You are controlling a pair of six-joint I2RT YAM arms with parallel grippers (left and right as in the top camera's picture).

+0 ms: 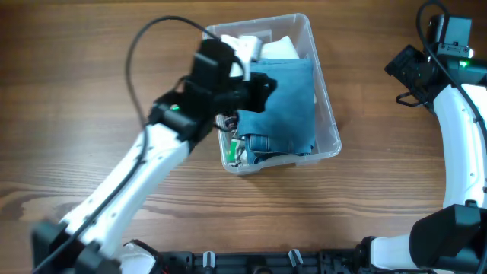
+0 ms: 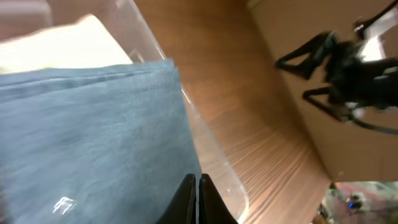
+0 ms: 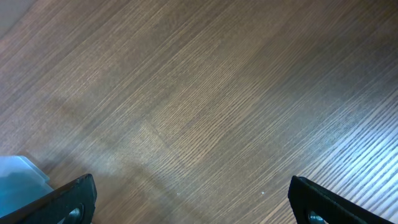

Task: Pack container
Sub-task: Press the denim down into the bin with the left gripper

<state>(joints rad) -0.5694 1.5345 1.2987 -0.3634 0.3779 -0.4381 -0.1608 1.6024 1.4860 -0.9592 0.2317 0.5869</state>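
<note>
The left arm (image 1: pixel 129 179) covers the container's left wall and part of its contents in the overhead view. The left wrist view is blurred and cuts the bin down to one clear wall. The right wrist view catches only a pale corner of it at the lower left.

One container (image 1: pixel 323 114) sits in the far half of the tabletop (image 1: pixel 76 91), about midway between the left and right edges. It is slightly turned against the wood grain.

Inside it lies one folded blue cloth (image 1: pixel 293 99), which fills most of the bin. White material (image 1: pixel 274 47) shows at the end nearest the far edge. Whether that is one piece or several I cannot tell. At the near left corner of the bin are small items with a touch of green (image 1: pixel 233 150), too small to name or count.

There are two arms. The left gripper (image 2: pixel 196 200) hangs over the cloth, its jaws pressed together with nothing seen between them. The right gripper (image 3: pixel 193 202) is over bare wood near the tabletop's right edge, well apart from the bin. Its jaws are spread wide and empty, with one finger (image 3: pixel 71 200) at each lower corner of its wrist view.
</note>
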